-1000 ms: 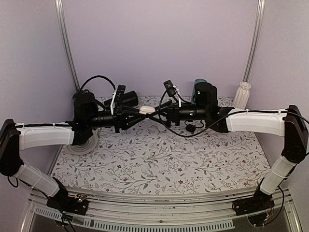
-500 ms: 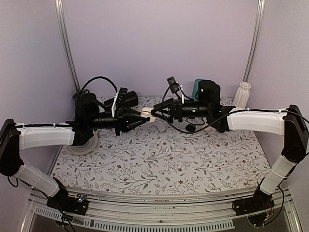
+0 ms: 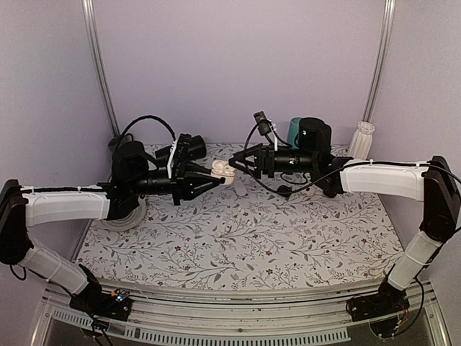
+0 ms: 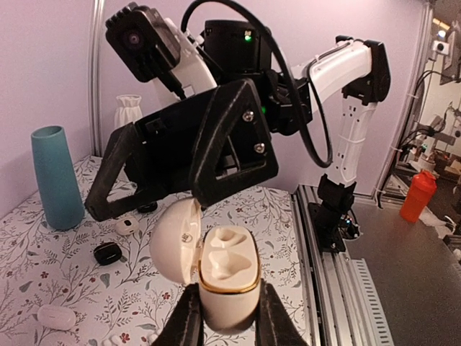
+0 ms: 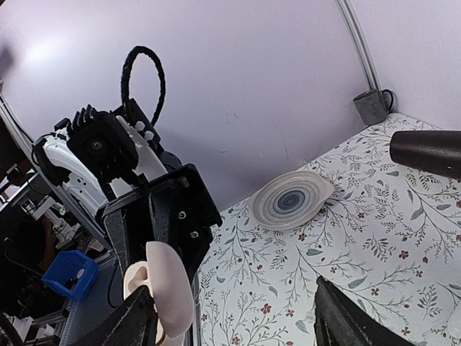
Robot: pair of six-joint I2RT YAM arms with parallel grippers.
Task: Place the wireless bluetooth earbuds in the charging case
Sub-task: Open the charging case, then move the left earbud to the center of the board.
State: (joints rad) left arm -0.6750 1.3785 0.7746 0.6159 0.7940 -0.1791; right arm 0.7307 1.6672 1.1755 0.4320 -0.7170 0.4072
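My left gripper (image 3: pixel 216 175) is shut on the base of the small glossy white charging case (image 3: pixel 223 171) and holds it in the air over the back of the table. In the left wrist view the case (image 4: pixel 229 277) sits between my fingers with its lid (image 4: pixel 175 241) swung open to the left, and both inner wells are empty. My right gripper (image 3: pixel 239 160) is open, its fingertips just above and beside the lid. In the right wrist view the lid (image 5: pixel 169 288) is beside my left finger (image 5: pixel 137 324). No earbud is clearly seen. Small white pieces (image 4: pixel 56 316) lie on the table.
A teal cup (image 4: pixel 56 176) and a white vase (image 4: pixel 128 112) stand at the back. A small black round piece (image 4: pixel 106 252) and a tiny white piece (image 4: pixel 126 225) lie near them. A swirl plate (image 5: pixel 292 200) and a grey mug (image 5: pixel 371 107) are on the left side.
The case was closed between both grippers. Now its lid stands open and my right gripper has drawn back a little to the right. The left gripper still holds the case.
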